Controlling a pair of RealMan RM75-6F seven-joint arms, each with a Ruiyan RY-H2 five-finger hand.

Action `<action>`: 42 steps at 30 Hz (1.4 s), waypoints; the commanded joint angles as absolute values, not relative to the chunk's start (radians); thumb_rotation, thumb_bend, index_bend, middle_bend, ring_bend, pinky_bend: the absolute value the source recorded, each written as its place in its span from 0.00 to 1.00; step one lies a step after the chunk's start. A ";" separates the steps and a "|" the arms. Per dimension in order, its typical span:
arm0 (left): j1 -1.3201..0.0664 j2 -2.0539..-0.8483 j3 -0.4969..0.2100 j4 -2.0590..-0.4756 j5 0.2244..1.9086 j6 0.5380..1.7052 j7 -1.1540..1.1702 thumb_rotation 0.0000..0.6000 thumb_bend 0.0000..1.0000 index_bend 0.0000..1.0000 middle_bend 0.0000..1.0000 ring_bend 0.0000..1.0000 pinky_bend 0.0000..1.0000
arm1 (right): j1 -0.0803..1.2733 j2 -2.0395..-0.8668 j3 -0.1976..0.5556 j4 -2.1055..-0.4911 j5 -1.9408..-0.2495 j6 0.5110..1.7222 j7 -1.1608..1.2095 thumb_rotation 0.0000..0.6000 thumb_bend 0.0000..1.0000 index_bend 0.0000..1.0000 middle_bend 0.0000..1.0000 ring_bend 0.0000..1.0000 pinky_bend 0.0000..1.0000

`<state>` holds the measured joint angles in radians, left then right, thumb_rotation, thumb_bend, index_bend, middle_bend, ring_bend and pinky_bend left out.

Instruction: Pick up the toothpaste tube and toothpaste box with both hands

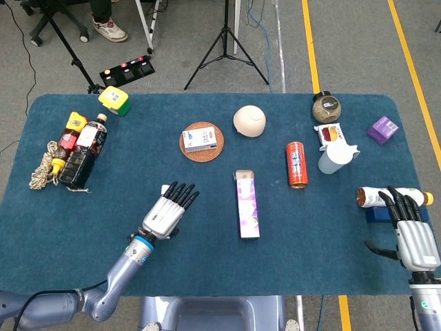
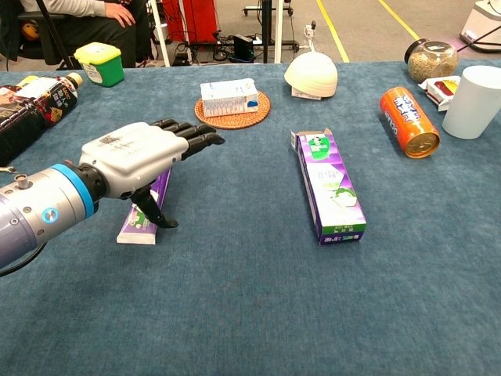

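Note:
The purple and white toothpaste tube (image 2: 133,228) lies on the blue table cloth (image 2: 250,298) at the left. My left hand (image 2: 135,159) hovers flat over its upper half, fingers stretched forward and apart, thumb hanging down beside the tube, holding nothing. From the head camera the left hand (image 1: 169,211) hides the tube. The purple toothpaste box (image 1: 247,204) lies lengthwise in the middle, its top flap open (image 2: 329,185), apart from both hands. My right hand (image 1: 412,233) is open at the table's right edge, palm down, far from the box.
An orange can (image 1: 297,164) lies right of the box, with a white cup (image 1: 334,157) and a jar (image 1: 326,107) beyond. A small carton on a wicker coaster (image 1: 202,140) and a white dome (image 1: 249,121) sit behind. Bottles (image 1: 79,148) lie far left. A bottle (image 1: 372,198) lies by my right hand.

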<state>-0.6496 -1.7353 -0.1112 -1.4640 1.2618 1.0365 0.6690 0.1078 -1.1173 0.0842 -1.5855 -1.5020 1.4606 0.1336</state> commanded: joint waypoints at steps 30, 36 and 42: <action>-0.618 -1.635 -0.107 -1.358 1.205 1.048 0.553 1.00 0.01 0.00 0.00 0.00 0.03 | 0.105 -1.115 0.069 -1.604 -1.522 1.466 0.117 1.00 0.00 0.05 0.00 0.00 0.00; -0.623 -1.615 -0.124 -1.316 1.190 1.032 0.513 1.00 0.01 0.00 0.00 0.00 0.03 | 0.106 -1.116 0.066 -1.606 -1.524 1.463 0.110 1.00 0.00 0.05 0.00 0.00 0.00; -0.630 -1.601 -0.133 -1.299 1.178 1.015 0.495 1.00 0.01 0.00 0.00 0.00 0.03 | 0.107 -1.118 0.064 -1.609 -1.524 1.460 0.102 1.00 0.00 0.05 0.00 0.00 0.00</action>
<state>-0.6285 -1.6029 -0.1322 -1.3000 1.1800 1.0180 0.4967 0.1064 -1.1180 0.0641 -1.6087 -1.5236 1.4597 0.1015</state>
